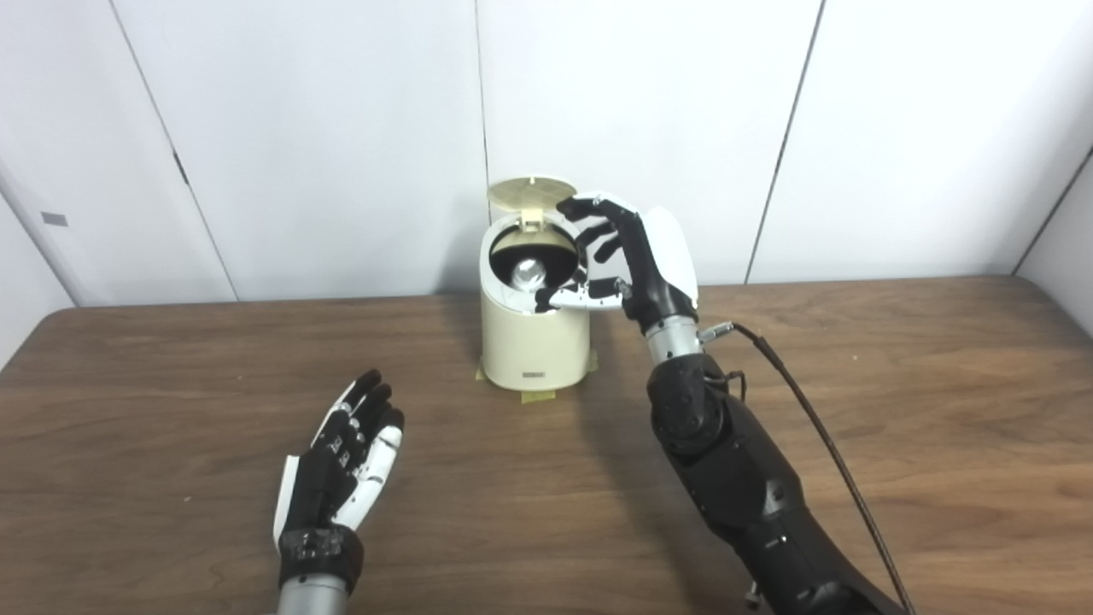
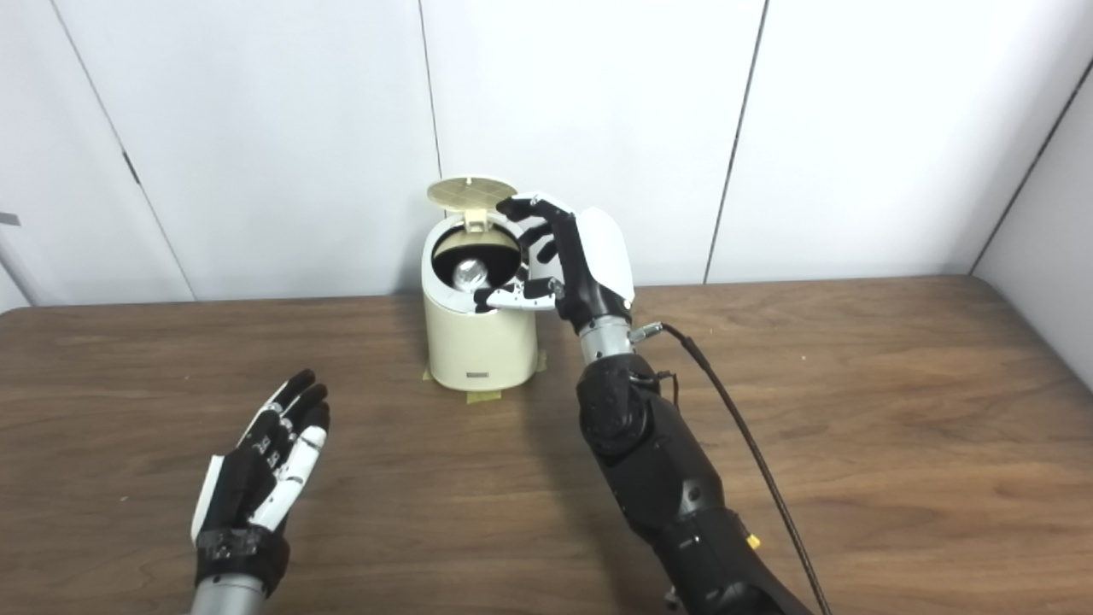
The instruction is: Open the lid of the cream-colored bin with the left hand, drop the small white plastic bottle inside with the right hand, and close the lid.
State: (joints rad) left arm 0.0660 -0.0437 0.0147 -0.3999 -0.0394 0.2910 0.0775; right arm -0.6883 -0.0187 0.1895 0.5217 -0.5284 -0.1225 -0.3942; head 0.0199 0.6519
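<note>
You are looking at a dark brown wood-grain desk [image 1: 897, 410] with rounded far corners, set against a wall of plain white panels [image 1: 640, 128] split by thin dark vertical seams. The light falls soft and even, leaving only faint shadows on the desk.

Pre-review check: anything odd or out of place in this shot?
Nothing damaged or spilled. One mismatch: the right hand is up at the bin's raised lid, while the left hand is held open above the table.

Bottle [image 1: 527, 272] in bin [image 1: 534, 342] on table [image 1: 854, 410]
</note>
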